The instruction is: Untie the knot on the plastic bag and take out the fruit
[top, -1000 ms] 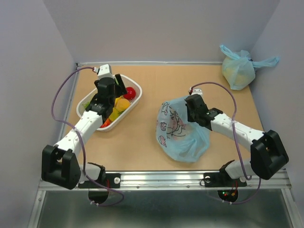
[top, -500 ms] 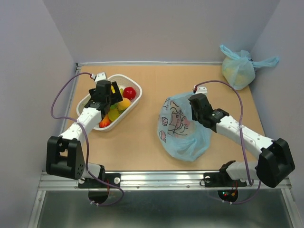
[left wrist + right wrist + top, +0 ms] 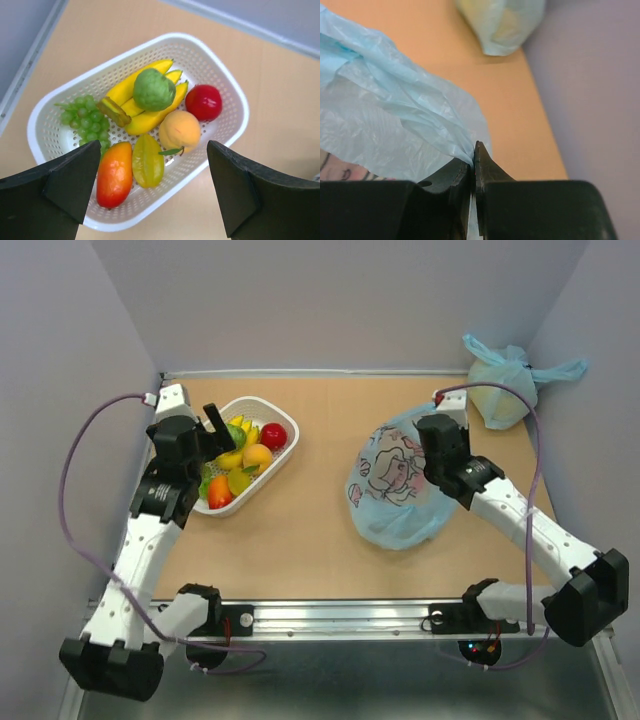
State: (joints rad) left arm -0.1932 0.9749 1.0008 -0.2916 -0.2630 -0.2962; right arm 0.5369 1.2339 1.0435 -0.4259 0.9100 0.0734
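Held left fingers [image 3: 55, 195] spread above fruit [image 3: 145, 107] in basket [image 3: 200, 55]; pinched flat, emptied-looking plastic bag [image 3: 380, 125] in right fingers [image 3: 440, 200]; looked nearly done

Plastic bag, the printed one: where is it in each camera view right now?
Top external: plastic bag right of centre.
Left wrist: not in it.
Right wrist: plastic bag fills the left, pinched by the shut right end effector.
Shared landmark: plain tied bag, far right corner.
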